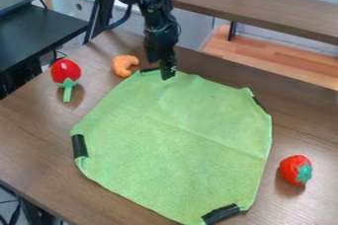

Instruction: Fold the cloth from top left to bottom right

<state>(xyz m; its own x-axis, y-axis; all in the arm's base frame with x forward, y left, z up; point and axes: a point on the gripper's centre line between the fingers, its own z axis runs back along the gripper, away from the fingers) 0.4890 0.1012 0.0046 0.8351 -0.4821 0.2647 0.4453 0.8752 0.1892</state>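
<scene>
Wood table (pixel 29 135), green cloth (pixel 175 140) on it; dark desk (pixel 39 29) beside, shelf (pixel 264 6) behind. Claw (pixel 163 72) at cloth's top edge, can't tell if open.

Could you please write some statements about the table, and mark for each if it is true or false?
1. The green cloth is spread out on the brown table. True.
2. The gripper is at the edge of the cloth near the orange toy. True.
3. All the toys are on the cloth. False: the strawberry, for example, lies beside it.
4. The cloth is already folded in half. False: it lies open.
</scene>
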